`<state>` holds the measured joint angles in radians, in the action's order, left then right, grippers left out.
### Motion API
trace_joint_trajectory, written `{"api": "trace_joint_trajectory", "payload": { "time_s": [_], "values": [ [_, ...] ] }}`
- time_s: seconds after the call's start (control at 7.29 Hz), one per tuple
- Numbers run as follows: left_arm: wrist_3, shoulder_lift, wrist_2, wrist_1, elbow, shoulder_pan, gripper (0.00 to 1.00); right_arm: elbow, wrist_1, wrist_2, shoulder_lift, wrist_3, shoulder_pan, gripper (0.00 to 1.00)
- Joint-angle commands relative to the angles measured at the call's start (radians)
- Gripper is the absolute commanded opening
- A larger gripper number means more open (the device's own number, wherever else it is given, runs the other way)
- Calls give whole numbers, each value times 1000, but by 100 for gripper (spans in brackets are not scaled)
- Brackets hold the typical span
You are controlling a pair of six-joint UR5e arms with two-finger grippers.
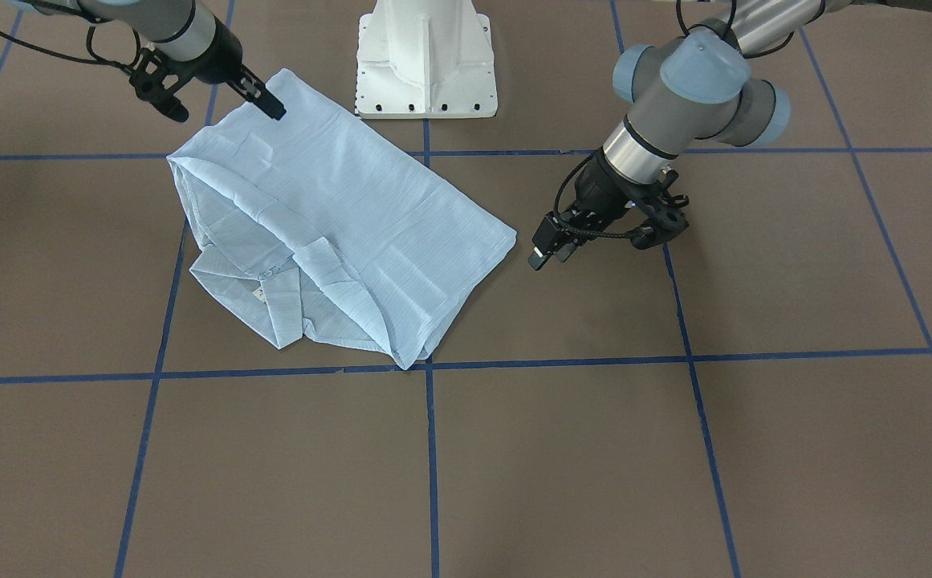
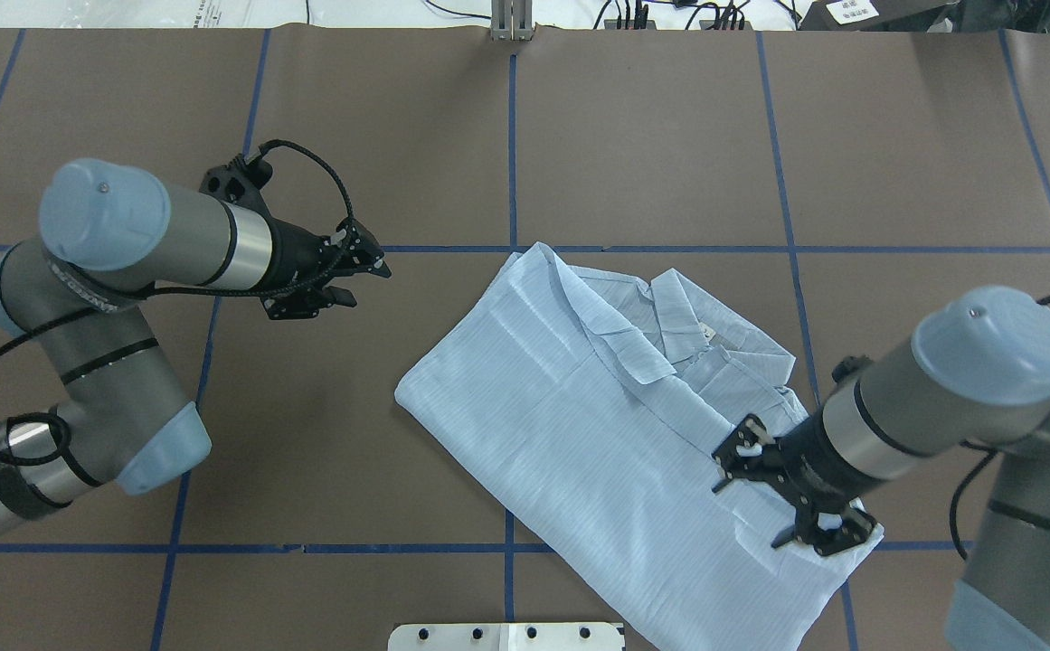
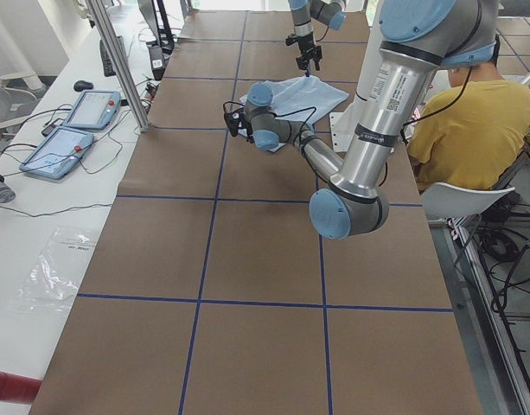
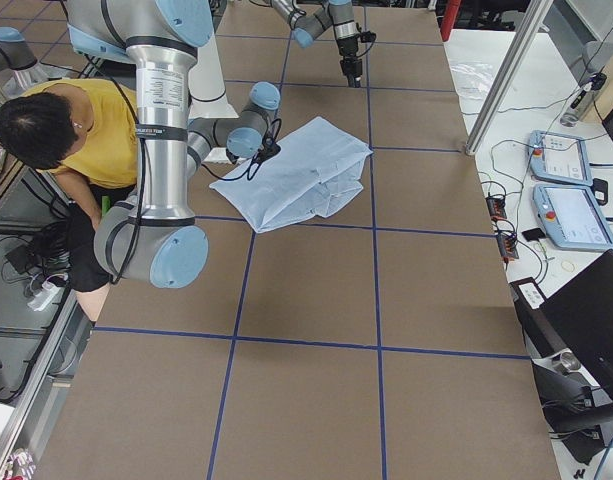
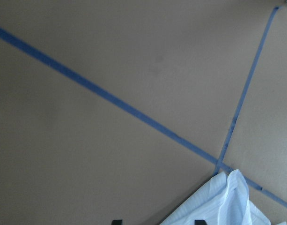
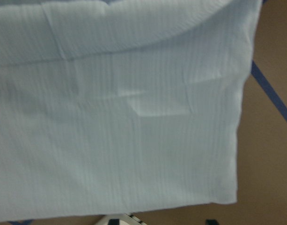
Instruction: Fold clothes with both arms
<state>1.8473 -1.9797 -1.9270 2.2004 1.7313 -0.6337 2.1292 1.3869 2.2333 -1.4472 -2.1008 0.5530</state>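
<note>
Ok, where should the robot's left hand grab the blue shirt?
Probably the pointed corner of the shirt nearest the left hand, coming in low from the table side: the cloth lies flat there, its edge free.

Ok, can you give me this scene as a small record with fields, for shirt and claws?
shirt: pale blue, collared, partly folded, flat on the table
collar: at the end away from the white pedestal
left claw: open, over bare table beside the shirt, not touching it
right claw: open, above the shirt corner near the white pedestal; contact unclear
table: brown, with a blue tape grid
</note>
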Motion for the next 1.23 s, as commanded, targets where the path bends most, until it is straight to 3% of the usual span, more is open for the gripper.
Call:
{"api": "trace_joint_trajectory", "payload": {
  "time_s": [0.0, 0.41, 0.82, 0.96, 1.1],
  "values": [
    [67, 1, 86, -85, 14, 118, 62, -173, 0, -6, 173, 116, 195, 100],
    [82, 1, 149, -87, -10, 198, 62, -181, -3, -106, 205, 179, 234, 100],
    [82, 5, 151, -87, -18, 207, 49, -206, -3, -129, 205, 179, 231, 100],
    [82, 7, 160, -87, -18, 207, 44, -216, -3, -129, 205, 180, 231, 100],
    [84, 7, 161, -87, -18, 207, 18, -221, -3, -129, 205, 180, 229, 100]
  ]
}}
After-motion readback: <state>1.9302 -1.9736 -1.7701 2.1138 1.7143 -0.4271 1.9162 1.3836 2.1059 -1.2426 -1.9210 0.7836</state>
